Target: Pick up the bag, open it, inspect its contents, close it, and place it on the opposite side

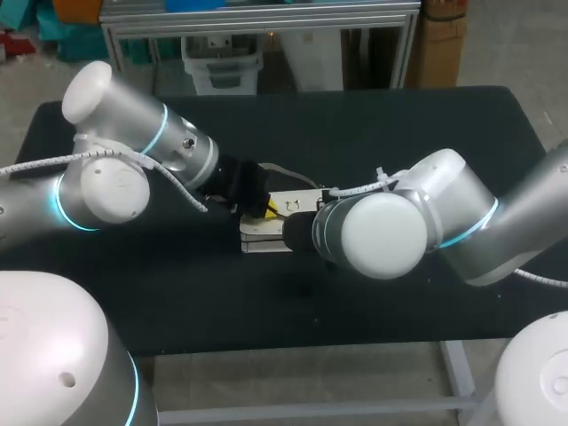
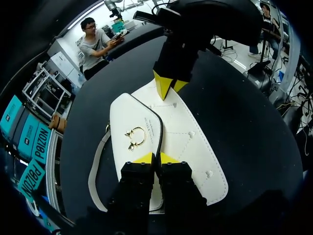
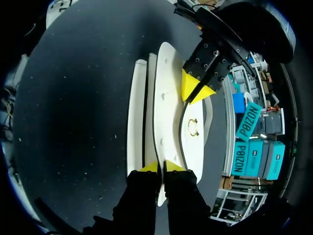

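A black table (image 1: 373,133) fills the frame. A white bag (image 1: 264,238) with a gold clasp (image 2: 135,137) sits at its centre. The left gripper (image 2: 157,157) is clamped on the edge of the flap (image 2: 128,115), and the right gripper (image 3: 160,167) is clamped on the bag's opposite end.

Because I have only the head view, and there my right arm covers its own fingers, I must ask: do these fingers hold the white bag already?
Observer: Yes. In the right wrist view the right gripper is shut on the bag; both fingers press one white edge from two sides.
Operator: Thank you. And where exactly does the left one hold?
Observer: The left gripper is shut on the dark-trimmed rim of the flap, at the end of the bag opposite the right gripper. The gold clasp lies just ahead of it.
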Controlling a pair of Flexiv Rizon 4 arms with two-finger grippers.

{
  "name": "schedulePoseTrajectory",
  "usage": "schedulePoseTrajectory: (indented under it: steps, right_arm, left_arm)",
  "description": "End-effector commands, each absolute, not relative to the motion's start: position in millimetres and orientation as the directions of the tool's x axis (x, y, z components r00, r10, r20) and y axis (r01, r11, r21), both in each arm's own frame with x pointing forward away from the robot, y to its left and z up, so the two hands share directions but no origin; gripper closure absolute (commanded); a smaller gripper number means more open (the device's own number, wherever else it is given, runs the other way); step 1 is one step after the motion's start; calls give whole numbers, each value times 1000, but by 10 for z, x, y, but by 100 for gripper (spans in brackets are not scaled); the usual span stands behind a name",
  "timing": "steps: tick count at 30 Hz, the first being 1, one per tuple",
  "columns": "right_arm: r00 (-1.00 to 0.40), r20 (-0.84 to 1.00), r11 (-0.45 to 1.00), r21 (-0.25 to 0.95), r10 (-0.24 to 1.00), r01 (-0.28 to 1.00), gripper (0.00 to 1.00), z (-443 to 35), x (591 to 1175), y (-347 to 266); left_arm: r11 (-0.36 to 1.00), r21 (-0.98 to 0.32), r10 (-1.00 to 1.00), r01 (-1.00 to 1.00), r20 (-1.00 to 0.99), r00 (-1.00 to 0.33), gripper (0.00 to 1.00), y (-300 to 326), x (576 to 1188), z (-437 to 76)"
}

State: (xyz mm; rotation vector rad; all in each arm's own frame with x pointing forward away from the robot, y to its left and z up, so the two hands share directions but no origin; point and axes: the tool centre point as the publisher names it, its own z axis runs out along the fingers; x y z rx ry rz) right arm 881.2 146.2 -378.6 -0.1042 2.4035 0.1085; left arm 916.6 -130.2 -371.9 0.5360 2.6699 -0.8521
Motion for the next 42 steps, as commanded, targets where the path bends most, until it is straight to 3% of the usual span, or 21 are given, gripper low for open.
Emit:
schedulePoseTrajectory:
  steps: [1,24,26,28,42]
  right_arm:
    - [-725,-688,992,56,-42,-111,100,-3835,8795,1453]
    - [-725,-688,992,56,-42,-111,100,-3835,8795,1453]
    - [-725,-688,992,56,-42,-111,100,-3835,8795,1453]
    - [-725,-688,992,56,-42,-111,100,-3835,8795,1453]
    - [-725,-688,992,56,-42,-111,100,-3835,8795,1453]
  left_arm:
    - [762,-490,252,423,-377,-891,100,-1266,9133,-3720]
    - [763,-486,290,426,-330,-898,100,-1227,9173,-3730]
    - [763,-486,283,427,-342,-896,69,-1213,9174,-3700]
    - [760,-489,277,427,-351,-895,62,-1202,9173,-3677]
    - [704,-549,257,450,-394,-883,64,-1173,9198,-3526]
